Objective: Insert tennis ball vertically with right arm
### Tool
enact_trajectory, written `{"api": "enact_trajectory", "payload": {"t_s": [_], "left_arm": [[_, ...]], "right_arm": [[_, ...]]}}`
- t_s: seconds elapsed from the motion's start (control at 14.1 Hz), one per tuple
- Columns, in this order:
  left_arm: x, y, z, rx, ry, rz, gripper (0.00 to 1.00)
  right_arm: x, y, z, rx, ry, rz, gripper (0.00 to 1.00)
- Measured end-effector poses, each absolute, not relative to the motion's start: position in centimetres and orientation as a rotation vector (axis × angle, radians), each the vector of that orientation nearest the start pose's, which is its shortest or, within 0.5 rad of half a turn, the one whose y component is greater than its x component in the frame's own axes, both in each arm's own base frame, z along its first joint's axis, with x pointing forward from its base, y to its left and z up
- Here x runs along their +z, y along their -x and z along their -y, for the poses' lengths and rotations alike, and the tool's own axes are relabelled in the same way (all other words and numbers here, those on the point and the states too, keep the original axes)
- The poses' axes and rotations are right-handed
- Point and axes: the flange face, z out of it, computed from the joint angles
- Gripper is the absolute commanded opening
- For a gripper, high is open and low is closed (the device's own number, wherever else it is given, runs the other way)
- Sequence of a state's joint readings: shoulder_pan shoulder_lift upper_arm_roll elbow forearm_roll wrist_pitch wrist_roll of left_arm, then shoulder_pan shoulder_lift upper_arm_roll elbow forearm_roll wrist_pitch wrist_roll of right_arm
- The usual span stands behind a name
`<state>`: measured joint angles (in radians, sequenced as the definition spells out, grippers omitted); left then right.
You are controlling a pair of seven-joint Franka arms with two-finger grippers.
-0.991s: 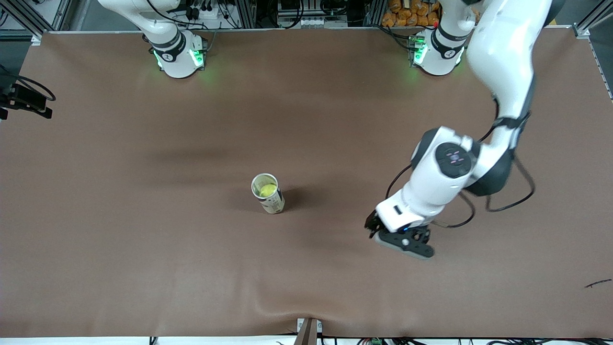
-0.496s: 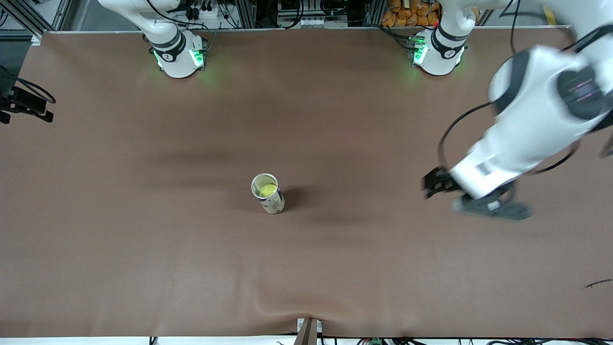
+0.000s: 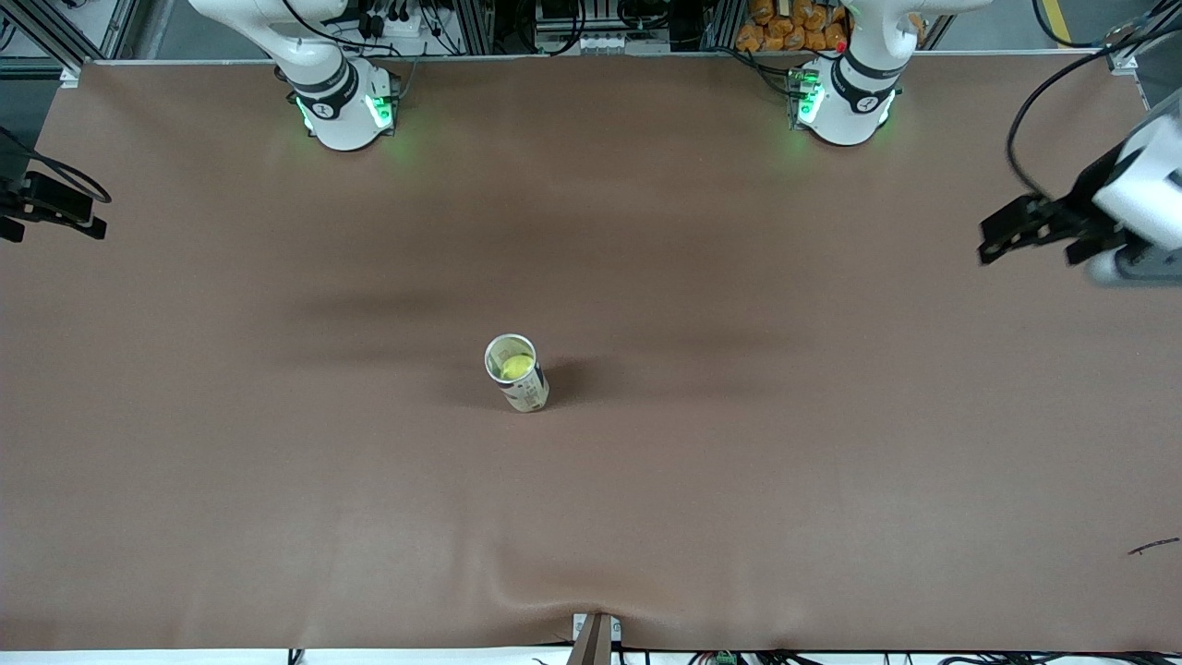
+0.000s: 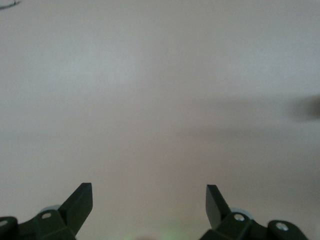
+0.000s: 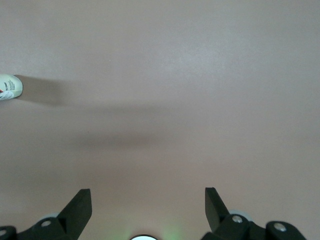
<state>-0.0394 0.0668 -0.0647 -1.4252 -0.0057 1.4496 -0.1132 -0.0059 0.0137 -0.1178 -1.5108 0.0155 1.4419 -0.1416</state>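
Only front view shows ball (image 3: pixel 513 366) inside can (image 3: pixel 517 373).

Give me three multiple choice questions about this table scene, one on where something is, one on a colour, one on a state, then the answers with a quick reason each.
1. Where does the can stand?
A. Near the middle of the table
B. Against the right arm's base
C. At the table edge nearest the front camera

2. What colour is the tennis ball inside the can?
A. Orange
B. Yellow-green
C. White

3. How are the left gripper fingers?
A. Shut on the ball
B. Shut on the can
C. Open, holding nothing

Answers:
1 A, the can stands upright on the brown table about midway between both ends.
2 B, a yellow-green ball shows through the open top.
3 C, the left wrist view shows the fingers spread apart with only bare table between them; the right gripper is equally open.
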Motion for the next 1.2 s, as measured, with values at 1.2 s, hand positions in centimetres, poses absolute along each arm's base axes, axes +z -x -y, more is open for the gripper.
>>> {"api": "enact_trajectory", "payload": {"t_s": [1.2], "left_arm": [[62.7,-54.6,2.3,-0.015,3.093,0.079,1.0]], "right_arm": [[63.3,-54.2,6.5,0.13,3.114,0.029,1.0]]}}
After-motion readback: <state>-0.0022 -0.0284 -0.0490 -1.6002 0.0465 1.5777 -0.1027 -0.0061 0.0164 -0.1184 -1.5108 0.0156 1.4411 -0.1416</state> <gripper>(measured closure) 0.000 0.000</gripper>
